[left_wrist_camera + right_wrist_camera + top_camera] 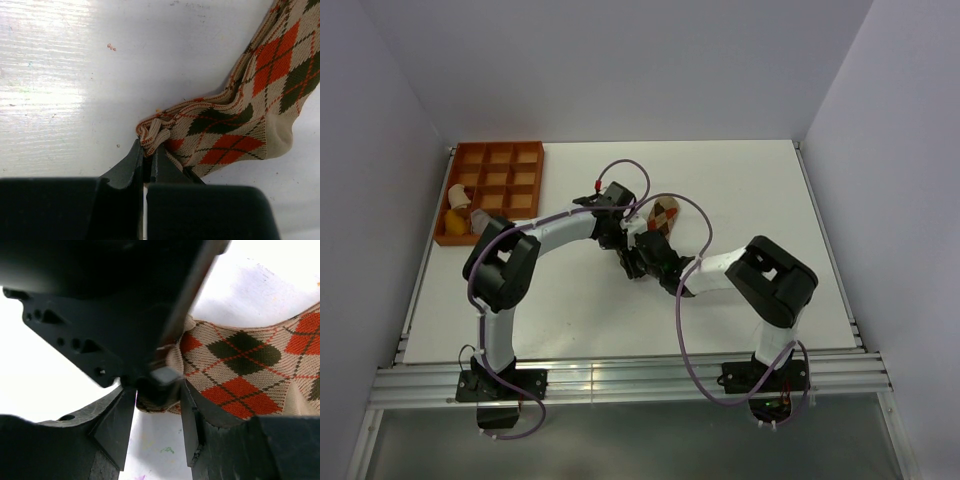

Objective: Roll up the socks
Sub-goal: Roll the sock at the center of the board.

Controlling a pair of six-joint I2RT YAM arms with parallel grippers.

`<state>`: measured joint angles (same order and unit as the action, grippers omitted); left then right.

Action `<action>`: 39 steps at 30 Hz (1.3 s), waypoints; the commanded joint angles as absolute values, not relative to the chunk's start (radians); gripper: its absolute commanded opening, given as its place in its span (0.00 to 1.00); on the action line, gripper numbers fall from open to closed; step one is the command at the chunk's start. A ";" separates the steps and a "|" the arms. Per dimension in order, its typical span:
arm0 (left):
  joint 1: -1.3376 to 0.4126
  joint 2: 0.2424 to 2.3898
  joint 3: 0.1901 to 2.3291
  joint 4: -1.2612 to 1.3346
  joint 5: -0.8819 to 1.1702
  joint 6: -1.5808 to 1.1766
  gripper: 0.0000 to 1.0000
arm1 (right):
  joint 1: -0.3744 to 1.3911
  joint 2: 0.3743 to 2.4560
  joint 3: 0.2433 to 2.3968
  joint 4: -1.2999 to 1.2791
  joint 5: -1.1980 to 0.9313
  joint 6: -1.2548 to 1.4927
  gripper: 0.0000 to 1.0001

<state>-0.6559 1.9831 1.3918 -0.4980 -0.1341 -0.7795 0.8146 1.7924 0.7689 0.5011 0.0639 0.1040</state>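
Tan argyle sock (230, 135), left jaws clamped on its edge, right jaws apart

Pretty sure this is a robotics lab cell: white tabletop (740, 180) boxed in by plain walls (620, 60), with the left arm (502, 265) and right arm (775, 280) bolted to an aluminium rail (640, 380), and purple cables (681, 335) hanging loose.
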 commanded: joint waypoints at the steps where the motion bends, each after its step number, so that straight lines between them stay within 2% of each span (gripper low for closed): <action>1: -0.666 2.017 1.411 -0.502 -0.092 -0.787 0.00 | 0.856 1.787 0.813 0.520 0.129 0.086 0.48; 11: -0.666 2.020 1.410 -0.502 -0.078 -0.795 0.00 | 0.867 1.767 0.815 0.531 0.163 0.120 0.48; 14: -0.666 2.023 1.410 -0.495 -0.069 -0.799 0.00 | 0.867 1.787 0.834 0.502 0.178 0.146 0.36; 15: -0.666 2.023 1.410 -0.495 -0.068 -0.802 0.00 | 0.867 1.792 0.833 0.502 0.186 0.153 0.28; 21: -0.660 2.011 1.391 -0.473 -0.058 -0.830 0.01 | 0.865 1.783 0.827 0.445 0.186 0.274 0.00; 26: -0.638 1.973 1.336 -0.416 -0.038 -0.865 0.09 | 0.838 1.755 0.810 0.387 0.157 0.417 0.00; 28: -0.634 1.962 1.327 -0.405 -0.037 -0.870 0.08 | 0.806 1.747 0.811 0.364 0.124 0.452 0.00; 31: -0.630 1.973 1.338 -0.413 -0.034 -0.865 0.01 | 0.773 1.747 0.799 0.363 0.066 0.491 0.17; 32: -0.630 1.974 1.341 -0.413 -0.028 -0.864 0.00 | 0.764 1.741 0.796 0.377 0.058 0.489 0.30; 33: -0.630 1.979 1.342 -0.413 -0.025 -0.864 0.00 | 0.762 1.733 0.796 0.380 0.055 0.476 0.35; 35: -0.630 1.980 1.341 -0.411 -0.020 -0.862 0.00 | 0.762 1.723 0.801 0.391 0.037 0.445 0.42; 39: -0.630 1.974 1.338 -0.416 -0.025 -0.853 0.00 | 0.764 1.687 0.816 0.402 0.043 0.391 0.44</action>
